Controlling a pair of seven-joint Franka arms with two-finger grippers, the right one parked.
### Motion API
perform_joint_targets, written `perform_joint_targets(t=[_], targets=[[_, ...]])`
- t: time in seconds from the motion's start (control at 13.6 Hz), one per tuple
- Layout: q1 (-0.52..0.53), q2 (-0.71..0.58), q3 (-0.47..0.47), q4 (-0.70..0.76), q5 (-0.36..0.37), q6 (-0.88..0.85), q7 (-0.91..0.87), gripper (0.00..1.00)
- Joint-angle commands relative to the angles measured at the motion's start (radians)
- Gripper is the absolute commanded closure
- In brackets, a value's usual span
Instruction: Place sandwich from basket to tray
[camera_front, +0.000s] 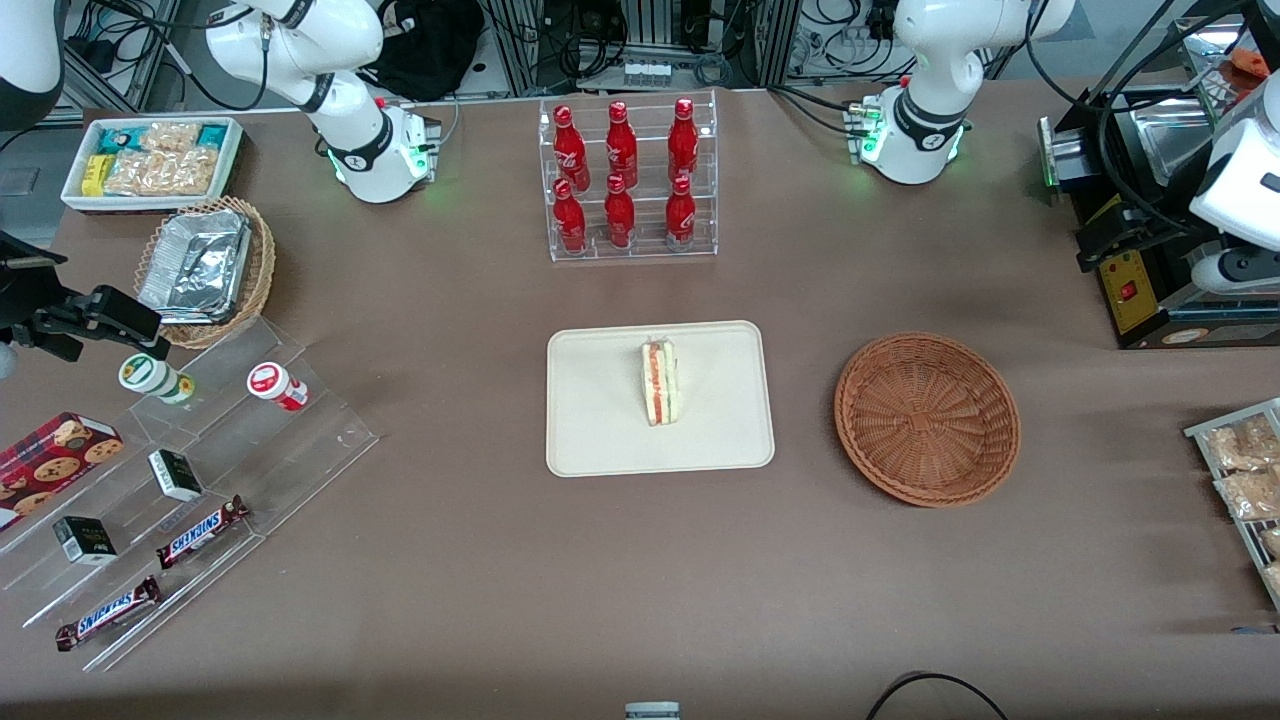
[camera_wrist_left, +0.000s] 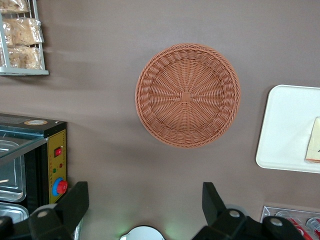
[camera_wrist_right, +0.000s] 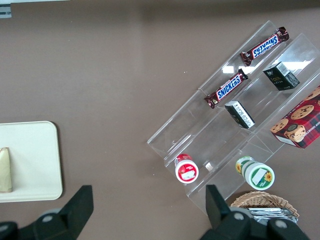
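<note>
A sandwich (camera_front: 660, 382) stands on edge near the centre of a cream-white tray (camera_front: 600, 440) at the middle of the front view, its red and green filling stripe facing up. The tray lies flat on the brown surface (camera_front: 480, 580). Beside it, toward the working arm's end of the surface, sits the round reddish-brown basket (camera_front: 985, 455), holding nothing and well apart from the tray's rim.

In the left wrist view the gripper (camera_wrist_left: 145, 205) hangs above the surface with its two dark fingers (camera_wrist_left: 75, 200) spread wide apart and nothing between them. The basket (camera_wrist_left: 150, 107) lies below, and the tray (camera_wrist_left: 280, 130) shows at the frame edge with a corner of the sandwich (camera_wrist_left: 314, 147) on it. The gripper itself shows at the right edge of the front view, though that edge of the frame is crowded.

At the upper centre of the front view a clear rack holds six red bottles (camera_front: 620, 175), farther from the camera than the tray. A black machine with a yellow panel (camera_front: 1135, 290) stands at the right edge. At the lower left, a stepped clear stand (camera_front: 330, 440) carries Snickers bars (camera_front: 200, 532), and at the upper left is a lighter wicker basket with foil containers (camera_front: 200, 265).
</note>
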Motion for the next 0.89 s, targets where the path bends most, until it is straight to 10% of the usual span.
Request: perform_joint_targets(t=[0.0,0.81], targets=[[-0.015,0.046,0.008,0.051,0.0,-0.002,0.008,0.0],[-0.007,0.072,0.011,0.122,-0.01,-0.03,0.01,0.0]])
